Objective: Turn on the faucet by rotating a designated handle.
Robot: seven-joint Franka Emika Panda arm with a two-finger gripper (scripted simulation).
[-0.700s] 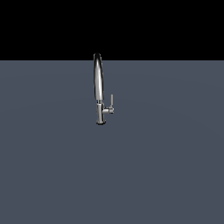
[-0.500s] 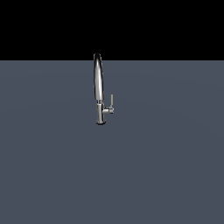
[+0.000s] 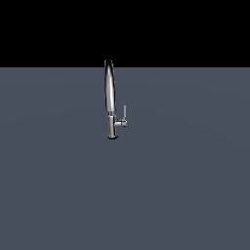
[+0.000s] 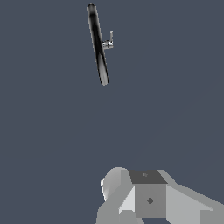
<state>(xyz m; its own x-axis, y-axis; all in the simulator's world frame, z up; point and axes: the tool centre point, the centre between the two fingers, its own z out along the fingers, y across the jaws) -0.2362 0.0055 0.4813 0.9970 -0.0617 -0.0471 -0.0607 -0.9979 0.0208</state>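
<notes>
You're at the approach: the slim chrome gooseneck faucet (image 3: 111, 97) stands well apart from the grey gripper (image 4: 148, 201). I cannot tell whether its jaws are parted. Next, reach the small upright chrome lever handle (image 3: 124, 115).

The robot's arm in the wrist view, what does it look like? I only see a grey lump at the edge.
Only part of it shows: a blocky, light grey body with flat angled faces, a rounded paler knob on one side, a darker grey panel on top and a small dark diamond mark on its front. No cables or lettering are visible. The fingers cannot be made out, and the arm is absent from the exterior view.
</notes>
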